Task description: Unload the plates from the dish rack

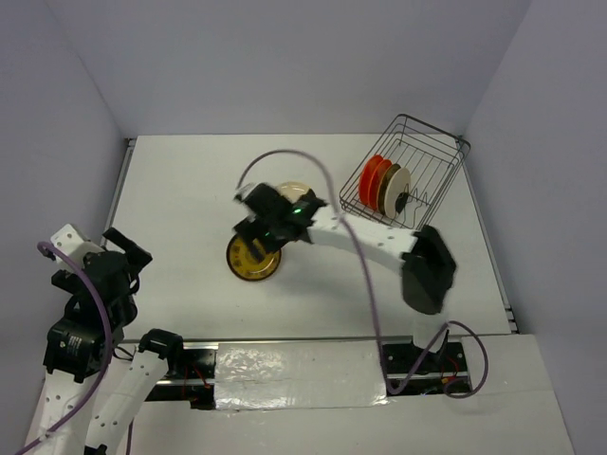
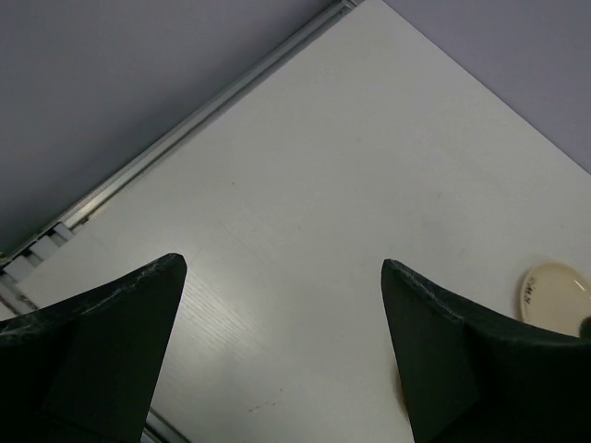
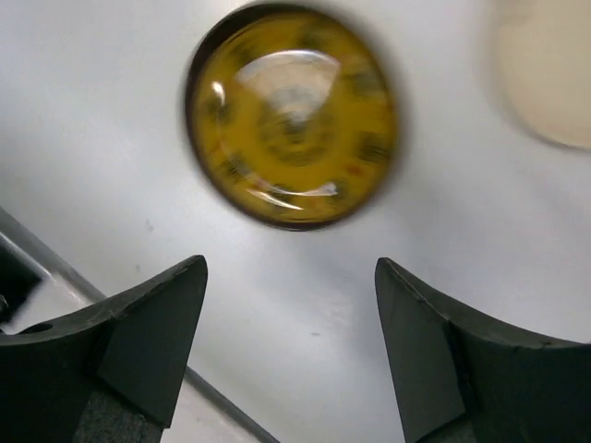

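The dish rack [image 1: 446,156] stands at the table's back right. It holds upright orange-red plates [image 1: 373,180] and a cream plate with a dark spot [image 1: 396,190]. A yellow plate with dark brown rim and dark pattern [image 1: 252,258] lies flat mid-table and shows blurred in the right wrist view [image 3: 292,115]. A cream plate [image 1: 291,191] lies flat behind it, partly hidden by the right arm. It also shows in the right wrist view [image 3: 549,74] and the left wrist view [image 2: 554,293]. My right gripper [image 1: 254,227] moves fast, open and empty [image 3: 291,277], well above the table by the yellow plate. My left gripper [image 1: 128,248] is open and empty [image 2: 282,268] at the near left.
A purple cable [image 1: 313,171] arcs over the right arm. A metal rail [image 2: 185,129] runs along the table's left edge and another along the near edge [image 3: 222,406]. Grey walls close in the back and sides.
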You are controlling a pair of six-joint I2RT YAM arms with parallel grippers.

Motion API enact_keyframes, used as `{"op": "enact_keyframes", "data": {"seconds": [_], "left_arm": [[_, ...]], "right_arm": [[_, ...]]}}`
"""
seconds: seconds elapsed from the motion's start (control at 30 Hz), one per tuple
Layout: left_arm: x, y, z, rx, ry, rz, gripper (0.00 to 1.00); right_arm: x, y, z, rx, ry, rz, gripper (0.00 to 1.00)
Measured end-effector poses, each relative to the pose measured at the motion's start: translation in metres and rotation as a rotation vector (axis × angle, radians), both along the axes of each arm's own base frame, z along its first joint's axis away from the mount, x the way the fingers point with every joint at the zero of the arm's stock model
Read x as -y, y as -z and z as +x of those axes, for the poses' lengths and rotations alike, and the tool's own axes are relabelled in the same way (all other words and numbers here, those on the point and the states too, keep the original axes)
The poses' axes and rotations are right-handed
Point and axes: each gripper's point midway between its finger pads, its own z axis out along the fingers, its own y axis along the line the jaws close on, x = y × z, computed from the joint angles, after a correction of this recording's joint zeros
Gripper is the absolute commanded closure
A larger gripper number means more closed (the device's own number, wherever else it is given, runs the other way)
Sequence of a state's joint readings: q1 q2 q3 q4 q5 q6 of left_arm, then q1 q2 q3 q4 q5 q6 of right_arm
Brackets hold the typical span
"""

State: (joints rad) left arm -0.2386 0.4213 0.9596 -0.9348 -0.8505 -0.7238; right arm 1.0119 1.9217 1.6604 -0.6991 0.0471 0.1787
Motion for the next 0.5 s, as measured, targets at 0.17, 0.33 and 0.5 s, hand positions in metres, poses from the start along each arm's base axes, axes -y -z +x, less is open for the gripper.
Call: {"op": "enact_keyframes", "data": {"seconds": [0.17, 0.33, 0.5], "left_arm": [[0.025, 0.007, 0.028, -0.057, 0.159, 0.015, 0.01], [0.047, 0.044, 0.068, -0.286, 0.256, 0.048, 0.01], [0.06, 0.072, 0.081, -0.411, 0.338, 0.046, 0.01]], "right_arm": [[0.169, -0.1, 0.111, 0.206, 0.64, 0.298, 0.23], [0.324, -0.108, 0.14, 0.337, 1.1, 0.345, 0.26], [0.349, -0.074, 0.155, 0.275, 1.16, 0.29, 0.32]]}}
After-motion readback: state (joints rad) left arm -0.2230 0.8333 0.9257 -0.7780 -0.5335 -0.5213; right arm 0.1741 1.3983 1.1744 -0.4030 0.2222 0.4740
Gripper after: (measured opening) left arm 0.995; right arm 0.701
